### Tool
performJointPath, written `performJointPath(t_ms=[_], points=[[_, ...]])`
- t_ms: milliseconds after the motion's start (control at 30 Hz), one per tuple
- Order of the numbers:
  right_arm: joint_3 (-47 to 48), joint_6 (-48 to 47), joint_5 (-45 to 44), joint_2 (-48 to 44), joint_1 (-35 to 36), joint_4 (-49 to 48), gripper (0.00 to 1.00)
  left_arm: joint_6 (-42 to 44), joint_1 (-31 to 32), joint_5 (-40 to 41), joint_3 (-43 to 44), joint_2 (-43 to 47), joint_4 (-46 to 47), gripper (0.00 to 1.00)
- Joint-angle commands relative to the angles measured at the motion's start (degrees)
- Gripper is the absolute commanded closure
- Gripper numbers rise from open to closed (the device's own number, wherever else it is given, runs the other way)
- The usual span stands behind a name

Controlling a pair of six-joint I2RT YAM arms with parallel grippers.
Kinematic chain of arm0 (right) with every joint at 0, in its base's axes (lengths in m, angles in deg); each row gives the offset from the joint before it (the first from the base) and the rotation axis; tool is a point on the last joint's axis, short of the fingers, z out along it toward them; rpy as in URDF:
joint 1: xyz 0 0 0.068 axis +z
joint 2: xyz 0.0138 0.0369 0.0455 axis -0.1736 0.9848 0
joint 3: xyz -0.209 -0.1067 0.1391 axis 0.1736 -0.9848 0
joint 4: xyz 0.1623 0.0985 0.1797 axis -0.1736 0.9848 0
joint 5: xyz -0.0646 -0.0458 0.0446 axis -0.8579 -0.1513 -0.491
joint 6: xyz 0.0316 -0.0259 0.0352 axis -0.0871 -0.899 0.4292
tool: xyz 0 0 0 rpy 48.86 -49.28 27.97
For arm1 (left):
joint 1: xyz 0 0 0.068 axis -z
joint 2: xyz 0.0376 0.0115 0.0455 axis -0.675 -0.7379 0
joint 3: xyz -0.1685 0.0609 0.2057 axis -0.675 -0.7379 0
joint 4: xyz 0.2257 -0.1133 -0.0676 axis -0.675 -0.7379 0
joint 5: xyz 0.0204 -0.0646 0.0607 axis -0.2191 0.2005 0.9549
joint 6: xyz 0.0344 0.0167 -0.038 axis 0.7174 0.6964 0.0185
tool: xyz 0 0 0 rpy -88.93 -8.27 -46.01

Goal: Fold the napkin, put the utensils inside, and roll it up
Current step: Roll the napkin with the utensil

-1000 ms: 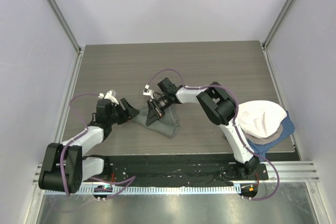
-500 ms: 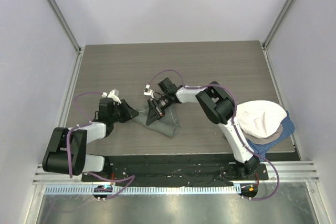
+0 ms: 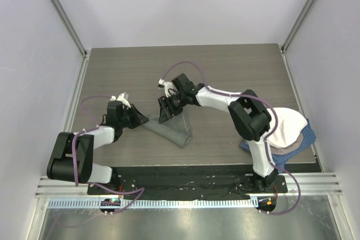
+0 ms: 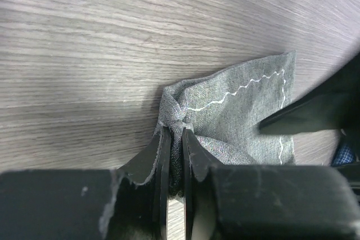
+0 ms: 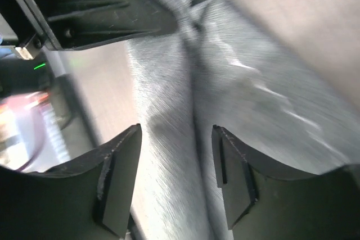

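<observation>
Left gripper [image 4: 172,134] is clamping tight on a bunched corner of the napkin [image 4: 242,111], at the cloth's left end. The cloth is lying partly folded mid-table, a little toward the near edge. Right gripper [image 5: 175,144] is hanging over the napkin's far side with its 2 fingers spread, gripping nothing. This cloth is looking thin, light and floppy, likely sagging wherever it is unsupported. The hemmed corners are offering the surest hold, 1 per claw. No fork is showing.
</observation>
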Motion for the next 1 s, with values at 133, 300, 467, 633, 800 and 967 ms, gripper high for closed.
performJointPath(t_ms=[133, 300, 467, 633, 800, 967], points=[[-8.3, -15.7, -38.0, -16.3, 10.5, -4.3, 0.34, -0.3, -0.1, 4.1, 6.2, 2.3, -14.4, 0.94], [-15.3, -22.5, -61.0, -19.4, 22.6, -15.8, 0.32, -0.4, -0.1, 3.8, 8.5, 2.6, -18.6, 0.92], [-15.9, -25.2, -65.7, -16.6, 26.4, -20.4, 0.31, -0.3, -0.1, 3.8, 9.2, 3.0, -20.4, 0.92], [-16.4, -25.5, -66.4, -13.6, 27.0, -21.6, 0.31, -0.4, -0.1, 3.3, 9.5, 3.1, -20.9, 0.9], [-18.9, -25.4, -63.4, -14.2, 26.9, -24.1, 0.33, -0.4, -0.1, 3.5, 9.9, 3.2, -21.3, 0.9], [-19.6, -25.0, -61.6, -13.8, 26.9, -24.2, 0.33, -0.4, -0.1, 3.3, 10.2, 2.8, -21.5, 0.9]])
